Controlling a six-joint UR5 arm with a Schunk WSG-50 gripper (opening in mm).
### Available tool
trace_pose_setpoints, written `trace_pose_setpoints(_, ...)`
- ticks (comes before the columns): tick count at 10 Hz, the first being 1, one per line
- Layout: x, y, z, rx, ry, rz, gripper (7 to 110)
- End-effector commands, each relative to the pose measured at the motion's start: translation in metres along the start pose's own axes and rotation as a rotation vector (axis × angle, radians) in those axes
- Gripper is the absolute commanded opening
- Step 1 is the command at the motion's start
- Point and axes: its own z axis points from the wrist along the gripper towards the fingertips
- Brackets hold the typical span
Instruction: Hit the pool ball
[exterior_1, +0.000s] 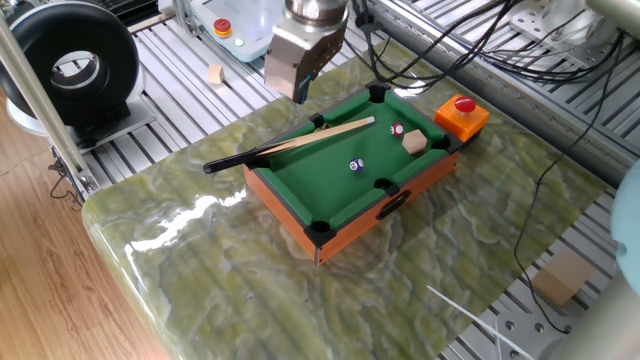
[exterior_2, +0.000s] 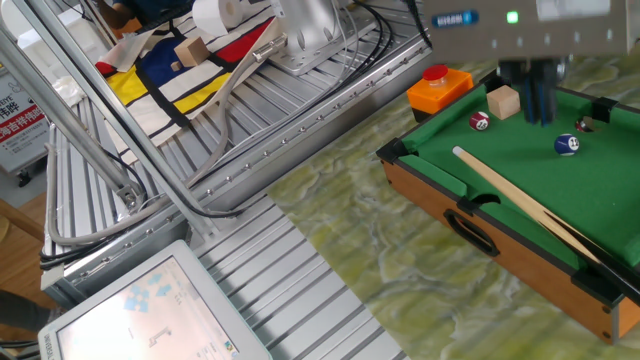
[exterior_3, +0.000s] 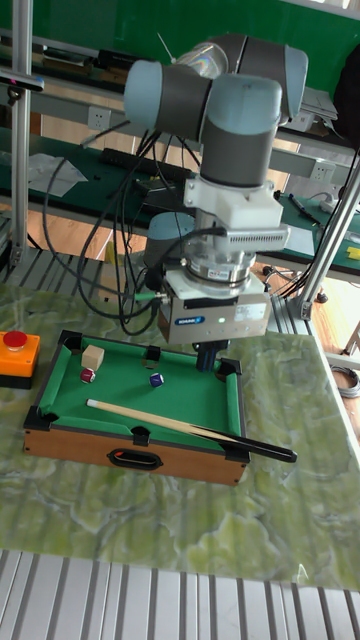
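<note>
The pool ball (exterior_1: 355, 166) (exterior_2: 567, 145) (exterior_3: 156, 379), tiny and dark blue with a white spot, rests on the green felt of the mini pool table (exterior_1: 300, 168) near its middle. A wooden cue (exterior_1: 300, 142) (exterior_2: 520, 205) (exterior_3: 190, 428) lies slantwise across the table, its dark butt sticking out over one corner. My gripper (exterior_1: 298, 94) (exterior_2: 540, 102) (exterior_3: 208, 357) hangs over the far rail near that corner, apart from the ball and the cue. Its fingers are shut, with nothing held between them.
A red-and-white ball (exterior_1: 397, 130) (exterior_3: 87, 375) and a tan wooden cube (exterior_1: 414, 142) (exterior_3: 93, 357) sit at the table's other end. An orange box with a red button (exterior_1: 461, 115) (exterior_2: 438, 88) stands just beyond that end. Cables and aluminium rails (exterior_1: 560, 90) surround the marble top.
</note>
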Motion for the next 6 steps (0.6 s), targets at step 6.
trace_pose_setpoints(6,0.037,0.027,0.06,0.056,0.025,-0.016,7)
